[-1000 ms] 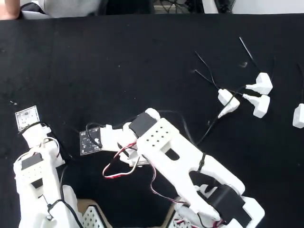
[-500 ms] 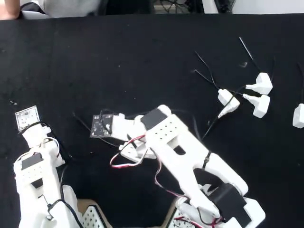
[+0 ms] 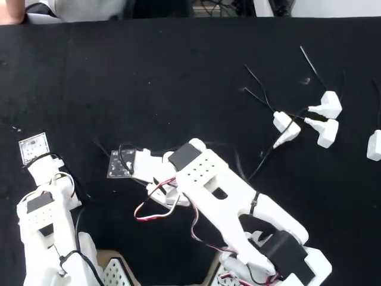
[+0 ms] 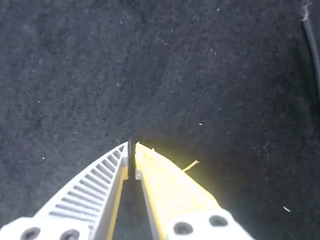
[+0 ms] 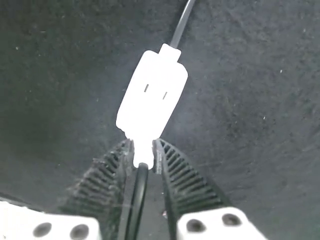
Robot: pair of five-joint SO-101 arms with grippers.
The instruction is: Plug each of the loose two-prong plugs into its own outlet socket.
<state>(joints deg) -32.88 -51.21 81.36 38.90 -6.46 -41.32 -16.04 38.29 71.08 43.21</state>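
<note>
The black tabletop [image 3: 149, 77] carries both arms along its near edge. The right arm [image 3: 205, 179] leans across toward the left side. Seen from its wrist, the right hand [image 5: 142, 147] is pinched narrow on the thin end of a white outlet socket [image 5: 152, 95]. The socket lies flat on the cloth with its two slots facing up. A black cord [image 5: 181, 22] leaves the socket's far end, and another dark cord [image 5: 139, 197] runs back between the fingers [image 5: 112, 167]. From overhead the socket itself is tucked under that arm's wrist, so I cannot place it more exactly than beneath the arm's tip, left of centre. The left arm [image 3: 41, 208] sits low in the near left corner. Its left hand [image 4: 131, 149] is drawn together, with the tips meeting just above bare cloth. There is a thin dark sliver between them that I cannot make out. A dark cord [image 4: 311, 35] crosses the edge of that wrist's view. Well apart from both hands, on the far right of the tabletop, lies a cluster of white plugs [image 3: 324, 105] with thin black cords trailing off them. One more white piece [image 3: 374, 146] lies at the very right edge.
</note>
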